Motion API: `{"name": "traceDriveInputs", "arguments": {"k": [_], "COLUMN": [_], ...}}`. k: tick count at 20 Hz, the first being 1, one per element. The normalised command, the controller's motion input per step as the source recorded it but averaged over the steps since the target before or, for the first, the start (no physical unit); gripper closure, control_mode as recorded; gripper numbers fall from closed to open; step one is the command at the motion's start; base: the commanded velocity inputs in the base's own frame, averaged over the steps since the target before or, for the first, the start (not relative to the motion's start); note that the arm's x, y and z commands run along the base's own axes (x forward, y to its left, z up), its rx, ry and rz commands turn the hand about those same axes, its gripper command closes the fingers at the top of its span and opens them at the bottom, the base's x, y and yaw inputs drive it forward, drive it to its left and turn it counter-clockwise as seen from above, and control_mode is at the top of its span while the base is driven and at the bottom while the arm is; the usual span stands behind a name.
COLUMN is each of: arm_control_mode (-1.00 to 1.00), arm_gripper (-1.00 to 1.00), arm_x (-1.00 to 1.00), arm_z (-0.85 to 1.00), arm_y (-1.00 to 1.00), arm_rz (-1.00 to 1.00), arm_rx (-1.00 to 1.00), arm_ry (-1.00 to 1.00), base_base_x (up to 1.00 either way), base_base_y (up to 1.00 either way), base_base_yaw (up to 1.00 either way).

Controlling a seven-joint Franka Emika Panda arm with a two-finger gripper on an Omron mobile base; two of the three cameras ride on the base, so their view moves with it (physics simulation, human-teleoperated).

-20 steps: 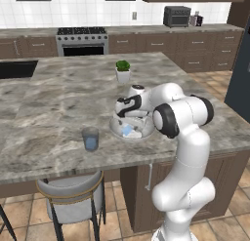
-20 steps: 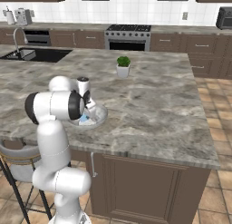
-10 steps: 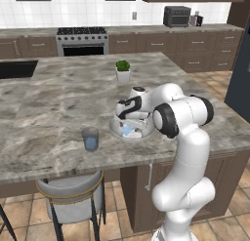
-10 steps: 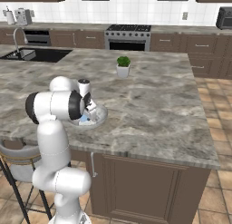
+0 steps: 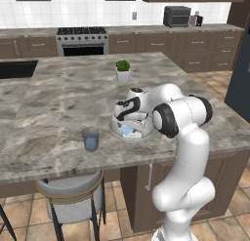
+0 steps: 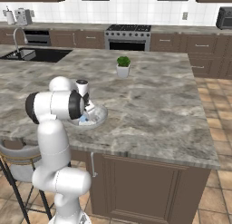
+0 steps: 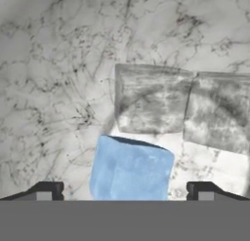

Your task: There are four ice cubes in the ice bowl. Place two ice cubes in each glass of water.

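Since the earlier frame your gripper [image 5: 128, 125] has sunk slightly into the bowl [image 5: 117, 131]. Left base view: glass [image 5: 90, 138] stands left of it, apart. Right base view: plant [image 6: 123, 66] far behind. Hand view: fingers [image 7: 46, 190] wide, a blue cube [image 7: 131, 169] between them, two clear cubes [image 7: 151, 101] beyond.

Grey ice bowl [image 5: 117, 132] near tabletop front edge, holding pale blue ice cubes [image 7: 131, 168], perhaps three. One tumbler [image 5: 90, 139] upright, left of bowl.

Ice bowl [image 5: 117, 130] sits near the counter's [image 5: 58, 103] front edge, ice cubes [image 5: 128, 130] in it; glass of water [image 5: 90, 138] beside it, potted plant [image 5: 122, 71] behind.
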Motion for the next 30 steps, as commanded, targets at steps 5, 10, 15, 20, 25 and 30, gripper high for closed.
{"name": "traceDriveInputs", "arguments": {"k": [5, 10, 15, 20, 25, 30], "arm_control_mode": [-1.00, -1.00, -1.00, -1.00, -1.00, -1.00], "arm_gripper": [-1.00, 1.00, 1.00, 1.00, 1.00, 1.00], "arm_x": [-0.01, -0.05, 0.00, 0.00, 0.00, -0.04], "arm_z": [-0.18, -0.10, 0.00, 0.02, 0.48, 0.69], "arm_y": [0.00, 0.00, 0.00, 0.00, 0.00, 0.05], "arm_rz": [0.00, 0.00, 0.00, 0.00, 0.00, 0.00], "arm_rx": [0.00, 0.00, 0.00, 0.00, 0.00, 0.00], "arm_ry": [0.00, 0.00, 0.00, 0.00, 0.00, 0.00], "base_base_x": [0.00, 0.00, 0.00, 0.00, 0.00, 0.00], "base_base_y": [0.00, 0.00, 0.00, 0.00, 0.00, 0.00], "base_base_yaw": [0.00, 0.00, 0.00, 0.00, 0.00, 0.00]}}
